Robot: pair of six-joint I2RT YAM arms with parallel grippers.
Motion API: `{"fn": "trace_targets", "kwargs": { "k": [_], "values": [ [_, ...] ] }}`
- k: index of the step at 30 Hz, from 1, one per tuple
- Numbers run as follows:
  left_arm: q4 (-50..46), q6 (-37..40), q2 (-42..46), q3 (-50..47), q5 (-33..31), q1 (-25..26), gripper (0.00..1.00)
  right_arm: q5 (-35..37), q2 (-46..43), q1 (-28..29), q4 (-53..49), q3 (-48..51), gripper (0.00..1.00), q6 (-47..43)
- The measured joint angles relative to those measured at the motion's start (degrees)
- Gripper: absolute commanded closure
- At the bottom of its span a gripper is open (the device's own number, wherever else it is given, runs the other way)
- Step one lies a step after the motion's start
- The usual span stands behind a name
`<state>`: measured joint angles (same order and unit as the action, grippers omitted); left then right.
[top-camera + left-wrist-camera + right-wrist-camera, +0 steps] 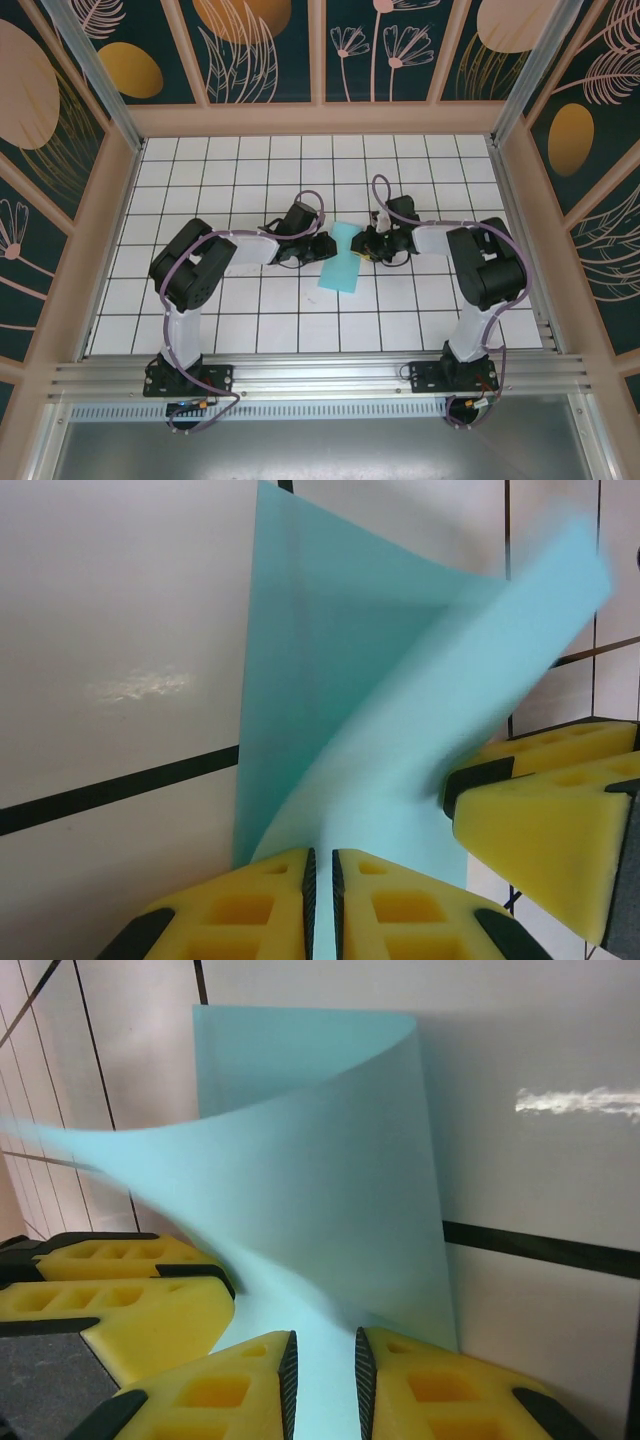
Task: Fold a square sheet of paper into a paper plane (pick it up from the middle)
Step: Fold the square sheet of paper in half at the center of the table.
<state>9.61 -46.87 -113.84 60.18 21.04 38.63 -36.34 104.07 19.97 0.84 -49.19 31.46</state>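
Nose to nose above the middle of a white tiled surface [270,320]: left tool [325,247] and right tool [364,245], with the square sheet of paper [340,265] between and just beneath them, near part flat on the tiles. From the left wrist: left tool [322,858] all but closed, pads still apart over the turquoise sheet, its lifted flap blurred where curling up and across toward the yellow fingers [540,830] of the right tool, just beside. From the right wrist: right tool [322,1340] narrow, with a slim gap between the pads and turquoise visible through it; gripping or only poised over the paper, impossible to tell. Under both tools, glossy square tiles with dark grout lines and a streak of glare [580,1100]. Beyond the tools, at the far edge of the surface, a pale wooden frame [320,118] and dark teal wall panels [270,60] printed with pale leaf and flower outlines and orange ovals; same panels to either side. Behind the tools, along the near edge, an aluminium rail [320,372] carrying both arm bases, with grey sheet metal [320,440] nearer still.
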Motion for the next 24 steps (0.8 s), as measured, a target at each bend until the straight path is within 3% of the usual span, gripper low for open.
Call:
{"fn": "trace_targets", "kwargs": {
  "k": [24],
  "values": [
    [-0.46,0.2,-0.02,0.24,-0.02,0.02,0.84,2.58,3.37,-0.74,-3.5,-6.16,0.72,-1.11]
  ]
}}
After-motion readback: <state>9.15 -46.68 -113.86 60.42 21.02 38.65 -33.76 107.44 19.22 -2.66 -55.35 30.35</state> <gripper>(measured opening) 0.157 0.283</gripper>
